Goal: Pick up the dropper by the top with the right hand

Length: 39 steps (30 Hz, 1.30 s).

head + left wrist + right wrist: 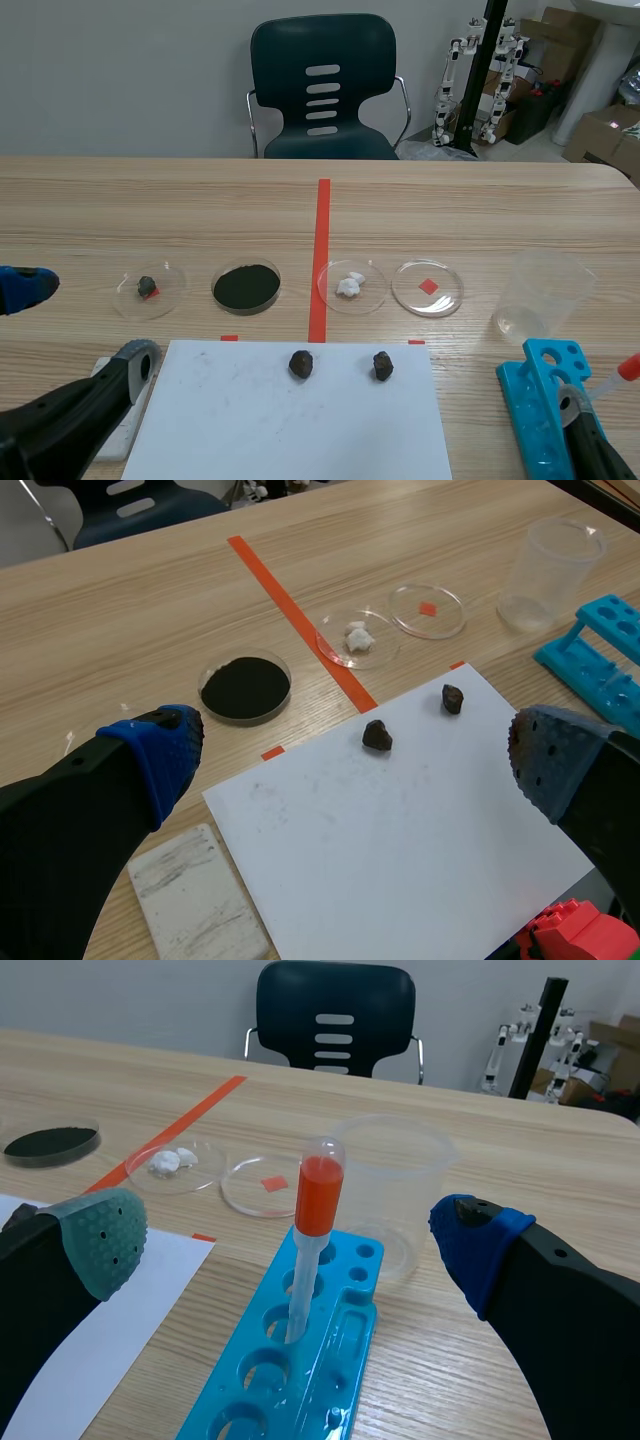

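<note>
Right tool (290, 1245): gapes wide, grips nothing, grey-green pad (105, 1240) on one side and blue pad (475, 1245) on the other.

Dropper (318, 1190): stands in a hole of the blue rack (340, 1350) at the desk's (480, 215) near right edge, orange-red bulb up, leaning a little; sits ahead of the right tool, in line with the gap between its fingers, touching neither pad.

Left tool (355, 755): also spread wide and holding nothing, hangs over the desk to the left of the white sheet (290, 420). Under its one finger, just beside the sheet's edge: a white tile (195, 900) with grey streaks. Near the other finger: a red block (580, 935), mostly cut off.

Farther along the sheet, near its far edge: two dark rocks (301, 363) (381, 366), apart from each other.

Beyond the sheet, in a row across the desk: a clear dish with a small dark stone (148, 288), a dish of black powder (246, 286), a dish with a white lump (350, 285), a dish over a red square mark (428, 287). Just past the rack: a clear plastic beaker (540, 290), upright.

Between the powder dish and the white-lump dish: an orange-red tape line (321, 240) running away down the desk.

Behind the desk: a dark chair (322, 90), and farther off cardboard boxes (600, 130).
</note>
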{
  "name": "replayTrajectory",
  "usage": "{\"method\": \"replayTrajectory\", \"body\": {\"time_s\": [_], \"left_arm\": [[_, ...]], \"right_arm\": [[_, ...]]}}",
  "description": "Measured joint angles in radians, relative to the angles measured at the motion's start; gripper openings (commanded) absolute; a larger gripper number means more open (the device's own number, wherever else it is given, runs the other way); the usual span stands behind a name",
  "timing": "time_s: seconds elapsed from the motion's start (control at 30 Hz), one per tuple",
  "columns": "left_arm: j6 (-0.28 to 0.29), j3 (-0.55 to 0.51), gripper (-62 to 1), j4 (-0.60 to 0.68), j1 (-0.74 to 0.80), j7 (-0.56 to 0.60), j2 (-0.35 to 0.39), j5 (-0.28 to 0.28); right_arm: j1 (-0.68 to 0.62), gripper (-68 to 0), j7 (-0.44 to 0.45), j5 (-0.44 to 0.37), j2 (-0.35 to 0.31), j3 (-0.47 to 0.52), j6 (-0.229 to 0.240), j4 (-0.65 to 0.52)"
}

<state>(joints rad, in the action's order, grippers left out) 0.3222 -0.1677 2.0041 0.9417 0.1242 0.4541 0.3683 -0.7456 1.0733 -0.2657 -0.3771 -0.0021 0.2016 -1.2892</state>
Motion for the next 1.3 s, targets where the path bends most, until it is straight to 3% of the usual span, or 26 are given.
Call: {"method": "replayTrajectory", "body": {"time_s": [0.1, 0.2, 1.07, 1.23, 1.3], "left_arm": [[0.000, 0.000, 1.4, 0.000, 0.000, 0.000, 0.000, 0.000], [0.000, 0.000, 1.4, 0.000, 0.000, 0.000, 0.000, 0.000], [0.000, 0.000, 1.4, 0.000, 0.000, 0.000, 0.000, 0.000], [0.000, 0.000, 1.4, 0.000, 0.000, 0.000, 0.000, 0.000], [0.000, 0.000, 1.4, 0.000, 0.000, 0.000, 0.000, 0.000]], "right_arm": [[0.002, -18.5, 0.002, 0.000, 0.000, 0.000, 0.000, 0.000], [0.003, -20.5, 0.002, 0.000, 0.000, 0.000, 0.000, 0.000], [0.038, -20.6, 0.007, 0.015, 0.000, 0.000, -0.023, 0.000], [0.038, -29.7, -0.007, 0.015, 0.000, 0.000, -0.023, 0.000], [0.038, -30.3, -0.014, 0.015, 0.000, 0.000, -0.022, 0.000]]}}
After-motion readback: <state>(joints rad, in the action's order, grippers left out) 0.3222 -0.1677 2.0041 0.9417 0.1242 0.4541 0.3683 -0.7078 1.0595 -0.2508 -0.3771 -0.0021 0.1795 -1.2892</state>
